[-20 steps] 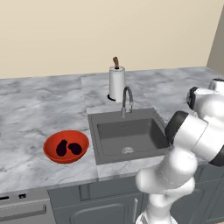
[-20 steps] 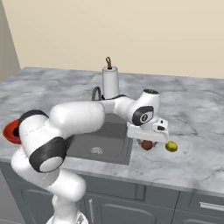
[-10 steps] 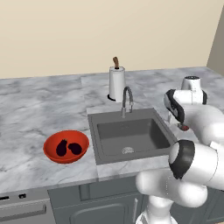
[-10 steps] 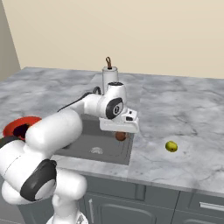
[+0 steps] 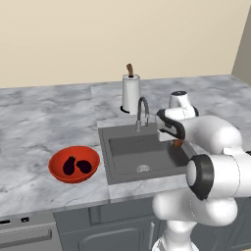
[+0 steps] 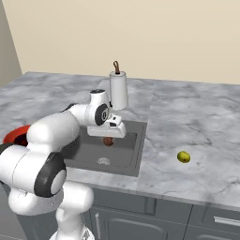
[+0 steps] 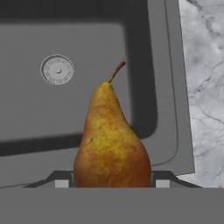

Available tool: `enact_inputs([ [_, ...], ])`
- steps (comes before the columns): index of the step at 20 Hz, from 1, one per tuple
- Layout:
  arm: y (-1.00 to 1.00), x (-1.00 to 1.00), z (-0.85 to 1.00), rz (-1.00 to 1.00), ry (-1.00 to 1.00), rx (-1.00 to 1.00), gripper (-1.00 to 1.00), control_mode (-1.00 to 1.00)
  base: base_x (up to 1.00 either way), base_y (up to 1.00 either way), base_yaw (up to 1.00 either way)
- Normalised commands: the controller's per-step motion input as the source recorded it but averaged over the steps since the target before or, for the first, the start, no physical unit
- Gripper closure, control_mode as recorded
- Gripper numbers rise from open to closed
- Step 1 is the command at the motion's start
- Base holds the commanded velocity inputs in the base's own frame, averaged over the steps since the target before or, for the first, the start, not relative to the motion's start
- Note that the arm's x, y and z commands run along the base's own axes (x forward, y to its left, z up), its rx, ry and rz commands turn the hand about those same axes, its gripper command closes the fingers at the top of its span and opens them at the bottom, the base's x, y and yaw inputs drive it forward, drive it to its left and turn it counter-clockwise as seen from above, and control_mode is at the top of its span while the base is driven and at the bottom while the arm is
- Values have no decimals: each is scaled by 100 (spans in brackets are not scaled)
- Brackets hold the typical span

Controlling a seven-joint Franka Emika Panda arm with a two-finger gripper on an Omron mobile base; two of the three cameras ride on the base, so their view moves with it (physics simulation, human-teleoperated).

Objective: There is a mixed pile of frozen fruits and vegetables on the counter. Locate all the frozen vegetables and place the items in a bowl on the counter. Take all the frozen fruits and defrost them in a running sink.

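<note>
While the gripper clamps a brown pear above the dark sink, we see the lime alone on the marbled counter and two eggplants in the red bowl.

— What do you see at twelve o'clock?
— A plain beige wall, evenly lit, with a paper towel roll before it. At six, you have grey cabinets.
</note>
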Motion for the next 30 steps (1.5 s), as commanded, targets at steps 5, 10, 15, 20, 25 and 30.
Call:
enact_inputs([
  [5, 18, 13, -63, 2, -3, 1, 100, -100, 0, 0, 0],
  [10, 26, 24, -72, 9, -3, 1, 100, -100, 0, 0, 0],
  [15, 7, 47, -65, 5, 0, 6, 100, -100, 0, 0, 0],
  [20, 3, 46, -40, 4, 0, 6, 100, -100, 0, 0, 0],
  [25, 15, 58, -29, 0, -4, 0, 100, -100, 0, 0, 0],
  [30, -2, 52, -32, -2, -1, 0, 100, -100, 0, 0, 0],
])
